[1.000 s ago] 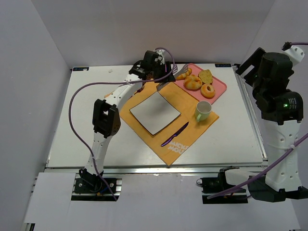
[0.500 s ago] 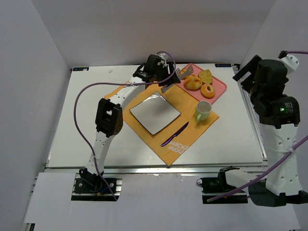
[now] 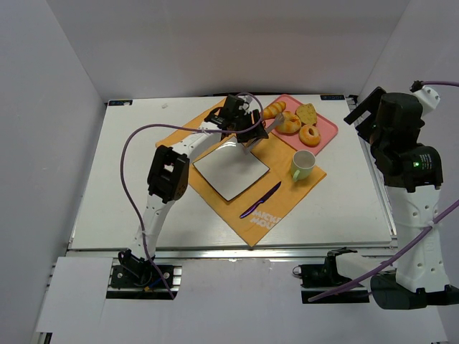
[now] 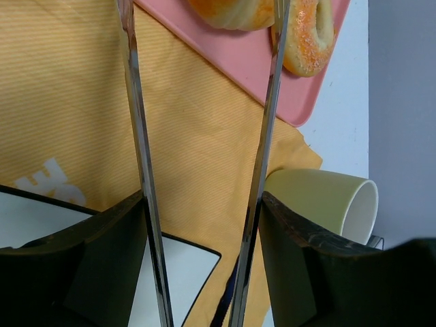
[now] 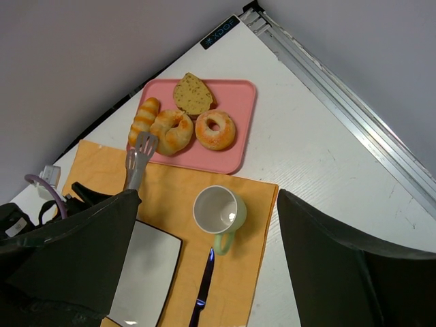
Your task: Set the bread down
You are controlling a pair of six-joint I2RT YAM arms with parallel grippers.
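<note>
Several breads lie on a pink tray (image 3: 326, 136) at the back right: a striped roll (image 3: 273, 110), a twisted bun (image 3: 289, 123), a brown slice (image 3: 307, 113) and a sugared donut (image 3: 310, 134). My left gripper (image 3: 247, 123) is part open, with metal tongs (image 3: 267, 127) between its fingers. The tong tips reach the tray's near-left edge, beside the twisted bun. In the left wrist view the two tong blades (image 4: 139, 136) stand apart over the orange mat, with the bun (image 4: 231, 12) at their far end. My right gripper (image 3: 366, 111) is open and empty, raised high at the right.
A white square plate (image 3: 231, 170) lies on an orange mat (image 3: 276, 208). A green cup (image 3: 302, 165) and a purple knife (image 3: 259, 200) sit on the mat to the plate's right. The cup stands just in front of the tray.
My left gripper has moved toward the near side and right with the tongs, from over the striped roll to beside the twisted bun. The right arm has shifted slightly.
</note>
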